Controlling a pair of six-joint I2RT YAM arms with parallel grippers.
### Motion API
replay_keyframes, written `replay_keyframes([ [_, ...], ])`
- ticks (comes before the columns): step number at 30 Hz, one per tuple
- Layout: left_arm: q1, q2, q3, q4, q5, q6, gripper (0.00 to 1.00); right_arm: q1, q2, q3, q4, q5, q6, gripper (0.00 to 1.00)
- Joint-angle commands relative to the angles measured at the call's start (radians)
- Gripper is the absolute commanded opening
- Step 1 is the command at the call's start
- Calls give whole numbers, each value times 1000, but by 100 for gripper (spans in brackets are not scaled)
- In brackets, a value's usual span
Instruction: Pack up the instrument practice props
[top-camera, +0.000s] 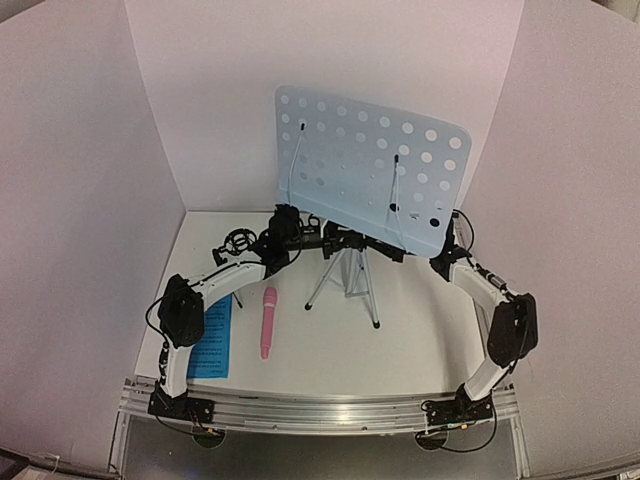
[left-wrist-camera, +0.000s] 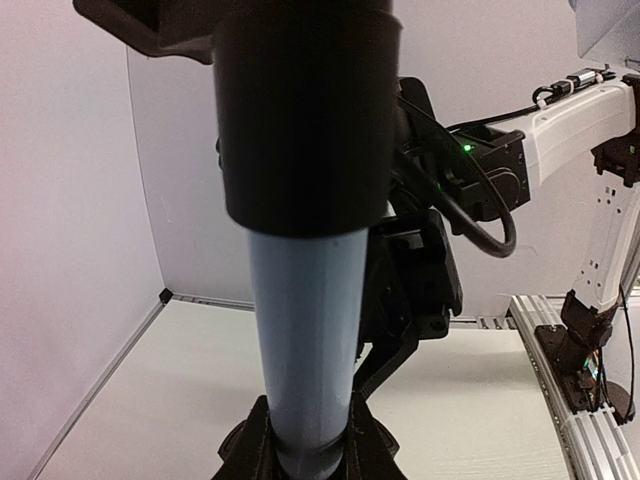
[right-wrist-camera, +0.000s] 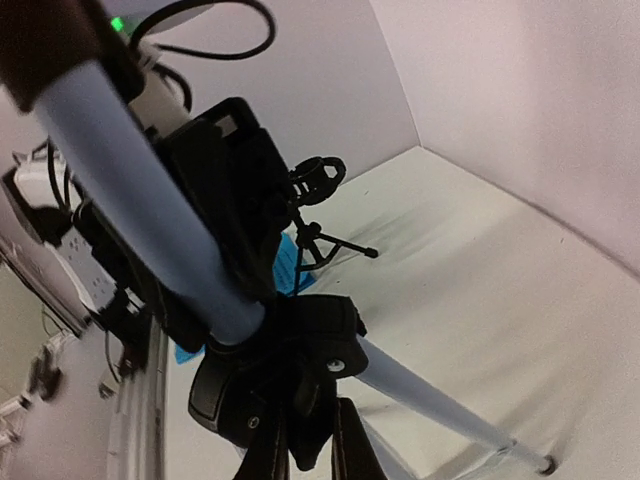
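Note:
The pale-blue perforated music stand (top-camera: 375, 170) stands upright on its silver tripod (top-camera: 345, 275) at the middle back. My left gripper (top-camera: 318, 240) is shut on the stand's pale pole (left-wrist-camera: 305, 320), just under a black collar, with a finger on each side (left-wrist-camera: 305, 445). My right gripper (top-camera: 372, 246) reaches in from the right under the desk and is shut on a black part of the tripod hub (right-wrist-camera: 300, 370). The pink stick microphone (top-camera: 268, 322) lies on the table. The blue sheet-music pages (top-camera: 212, 340) lie at the front left. The small black tripod mic stand (top-camera: 238, 243) stands behind my left arm.
White walls enclose the table on the left, back and right. A metal rail (top-camera: 330, 412) runs along the near edge. The silver tripod legs (right-wrist-camera: 430, 395) spread over the table's middle. The mic stand (right-wrist-camera: 318, 180) and blue pages (right-wrist-camera: 285, 262) also show in the right wrist view.

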Motion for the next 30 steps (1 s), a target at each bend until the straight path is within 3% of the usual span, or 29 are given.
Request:
replay_keyframes([
  [1,-10,6,62,-19,16,68,0,39,-7,31,132,-170,-427,0],
  [14,-10,16,56,-1,19,12,0,32,3,7,121,-101,-902,0],
  [20,-10,15,49,-2,13,7,0,30,-15,47,-57,-11,-1250,0],
  [23,-12,20,61,-9,1,13,0,29,-20,56,-82,59,-1313,0],
  [25,-12,24,71,-10,-12,19,0,29,-25,63,-80,98,-1262,7],
  [30,-12,28,85,0,-34,55,0,29,-78,35,-76,80,-1057,40],
])
